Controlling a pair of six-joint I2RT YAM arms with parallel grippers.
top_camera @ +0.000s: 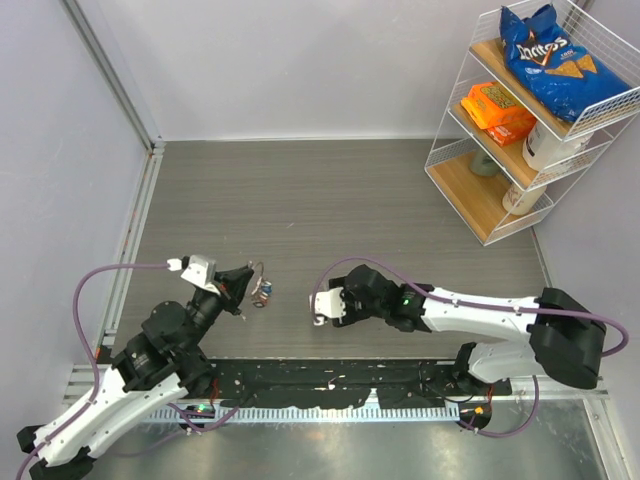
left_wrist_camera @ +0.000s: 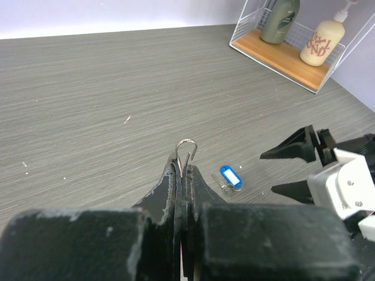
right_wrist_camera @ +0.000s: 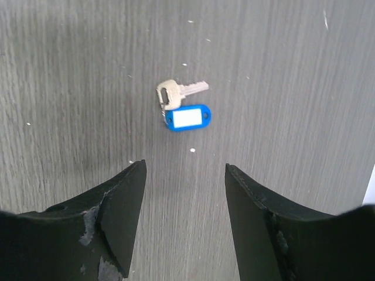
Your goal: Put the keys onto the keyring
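Observation:
My left gripper (top_camera: 248, 277) is shut on the keyring (top_camera: 258, 268), a thin silver wire loop. In the left wrist view the keyring (left_wrist_camera: 186, 141) sticks out past the closed fingertips (left_wrist_camera: 176, 175), held well above the table. One silver key with a blue tag (top_camera: 265, 292) lies flat on the table just right of that gripper; it also shows in the left wrist view (left_wrist_camera: 231, 177). My right gripper (top_camera: 320, 306) is open and empty, its tips pointing at the key from the right. In the right wrist view the key (right_wrist_camera: 177, 91) and blue tag (right_wrist_camera: 187, 117) lie ahead of the open gripper (right_wrist_camera: 184, 165). No green keys show.
A white wire shelf rack (top_camera: 470, 200) stands at the back right with a blue chip bag (top_camera: 545, 55), orange boxes (top_camera: 498, 108) and bottles (left_wrist_camera: 321, 42). A metal rail (top_camera: 135, 215) runs along the left wall. The table top is grey wood grain.

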